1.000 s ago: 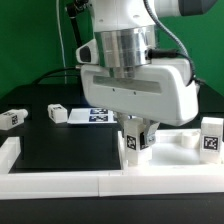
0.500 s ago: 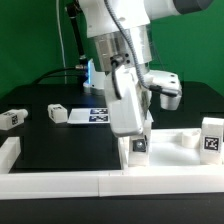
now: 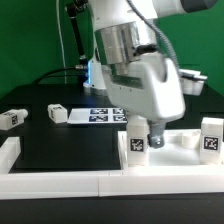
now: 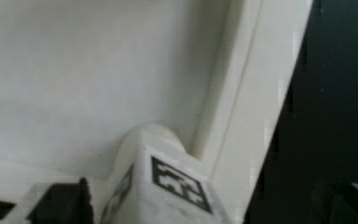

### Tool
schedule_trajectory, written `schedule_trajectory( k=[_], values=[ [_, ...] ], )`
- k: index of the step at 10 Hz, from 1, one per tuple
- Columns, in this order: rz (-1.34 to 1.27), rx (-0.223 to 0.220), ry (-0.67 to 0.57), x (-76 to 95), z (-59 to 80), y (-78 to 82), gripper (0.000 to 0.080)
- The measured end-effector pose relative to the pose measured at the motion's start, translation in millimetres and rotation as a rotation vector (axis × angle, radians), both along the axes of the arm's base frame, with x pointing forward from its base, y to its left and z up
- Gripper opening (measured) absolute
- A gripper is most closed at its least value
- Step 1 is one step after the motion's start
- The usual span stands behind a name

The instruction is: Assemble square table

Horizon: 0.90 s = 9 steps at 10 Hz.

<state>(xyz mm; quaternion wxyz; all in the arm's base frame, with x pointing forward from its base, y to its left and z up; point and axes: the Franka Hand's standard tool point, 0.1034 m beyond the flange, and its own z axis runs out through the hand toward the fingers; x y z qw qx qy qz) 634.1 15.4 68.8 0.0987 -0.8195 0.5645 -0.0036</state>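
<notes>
Square table slab (image 3: 180, 152) is lying flat along the bench's front edge, toward the exterior view's right, rim upward. One leg (image 3: 136, 144) is standing upright at the slab's corner on the exterior view's left, tag facing out. Gripper (image 3: 144, 134) is hovering right over that leg with jaws spread wide. In the wrist view the fingertips (image 4: 55, 203) are sitting clear of the leg's sides, gripping nothing.

Parts look like hard moulded plastic: light, stiff, probably slick-faced. Best hold on a leg seems to be across two flat opposite sides, mid-height and square, so nothing is twisting out. Slab looks grippable only by its raised rim.
</notes>
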Motion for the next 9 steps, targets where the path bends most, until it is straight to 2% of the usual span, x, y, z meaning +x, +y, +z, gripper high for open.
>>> schedule_trajectory(
  k=[1,4,5,6,9],
  values=[
    [0.006,-0.002,0.001,-0.6,-1.6,-2.1,0.0643],
    [0.203,-0.038,-0.024,-0.9,-1.8,-4.8,0.0649],
    [0.428,-0.077,-0.022,-3.3,-1.6,-4.2,0.0649],
    [0.608,-0.091,-0.012,-3.8,1.5,-0.3,0.0649],
    [0.572,-0.093,-0.014,-2.6,2.1,-1.3,0.0636]
  ],
)
